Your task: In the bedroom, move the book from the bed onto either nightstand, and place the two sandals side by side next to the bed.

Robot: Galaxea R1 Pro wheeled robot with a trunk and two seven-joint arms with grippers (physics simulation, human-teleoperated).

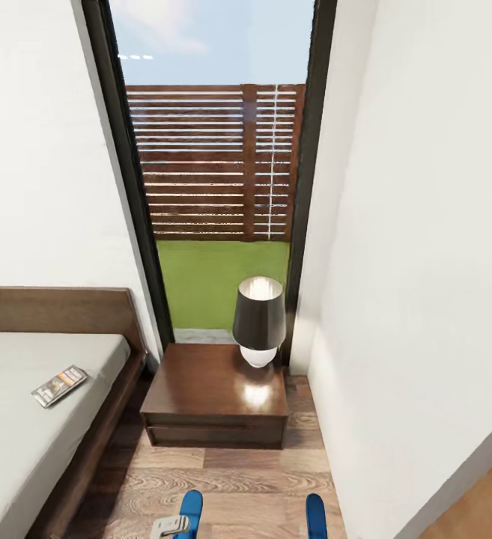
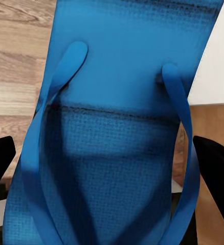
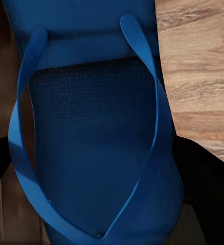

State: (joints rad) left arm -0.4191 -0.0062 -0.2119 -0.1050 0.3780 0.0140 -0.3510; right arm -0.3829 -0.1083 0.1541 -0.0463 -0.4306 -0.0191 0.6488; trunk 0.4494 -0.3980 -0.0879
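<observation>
Both grippers grip a blue sandal each, the left gripper (image 2: 112,168) squeezing one sandal (image 2: 122,102) and the right gripper (image 3: 107,168) the other sandal (image 3: 96,127), while the book (image 1: 59,385) lies on the bed (image 1: 21,434) near the nightstand (image 1: 216,389).

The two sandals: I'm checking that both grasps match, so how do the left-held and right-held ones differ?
The left sandal shows in the left wrist view with pale wall beside it; the right sandal shows over wood floor alone. In the head view, the left sandal's tip rises beside grey gripper parts, the right's alone. Both are bright blue, each flanked by dark fingers.
</observation>
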